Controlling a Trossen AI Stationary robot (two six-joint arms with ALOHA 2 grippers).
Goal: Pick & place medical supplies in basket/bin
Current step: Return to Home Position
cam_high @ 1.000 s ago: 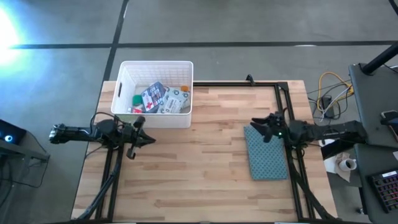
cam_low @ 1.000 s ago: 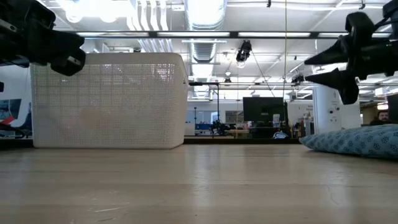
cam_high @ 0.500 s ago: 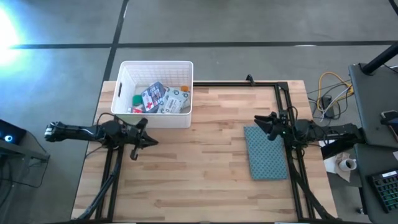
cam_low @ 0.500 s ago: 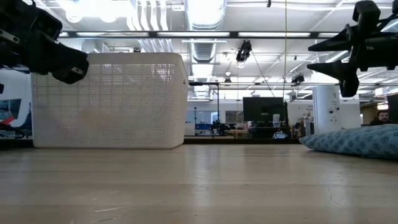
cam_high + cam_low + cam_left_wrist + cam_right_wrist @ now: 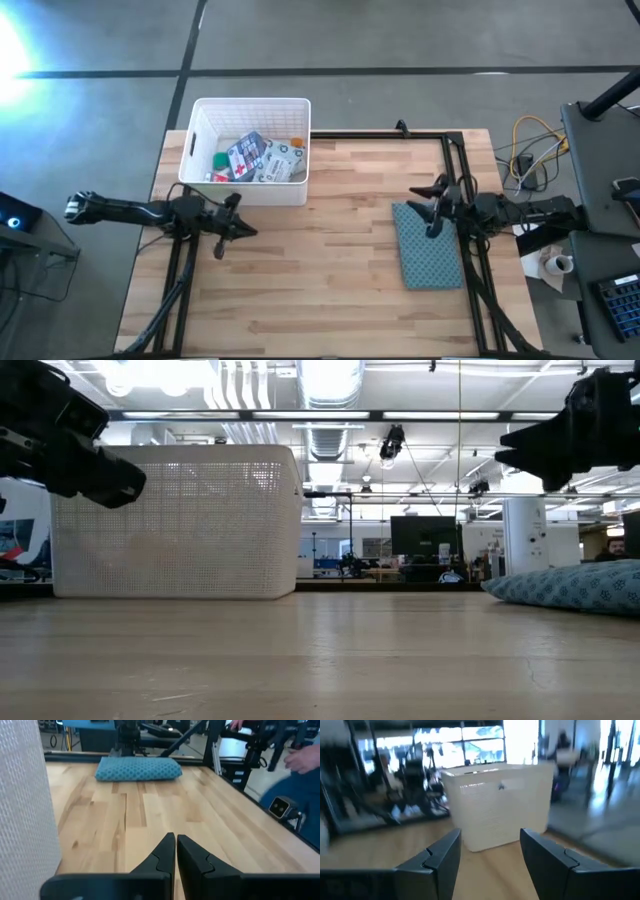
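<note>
The white bin point(image 5: 250, 101) stands at the table's far left with the medical supplies point(image 5: 255, 158) lying inside it: a blue-white pouch, white packs, a green piece, orange bits. My left gripper point(image 5: 250, 231) hovers shut just in front of the bin's near wall, pointing toward the table's right; its fingertips point(image 5: 176, 837) meet with nothing between them. My right gripper point(image 5: 425, 207) hangs open at the table's right, over the far end of the blue-grey pad point(image 5: 430, 250), and faces the bin point(image 5: 500, 805). Its fingers point(image 5: 445, 852) hold nothing.
The blue-grey pad point(image 5: 575, 585) lies flat on the right part of the table. Bare wood stretches between the bin point(image 5: 175, 520) and the pad. A black frame rail point(image 5: 400, 133) runs along the far and right edges. A person's hand point(image 5: 300, 760) shows beyond the table's edge.
My left gripper has sunk a little and tipped its fingers downward beside the bin, staying shut. My right gripper has rolled about its own pointing line, staying open in much the same place. The bin, the supplies and the pad have not moved.
</note>
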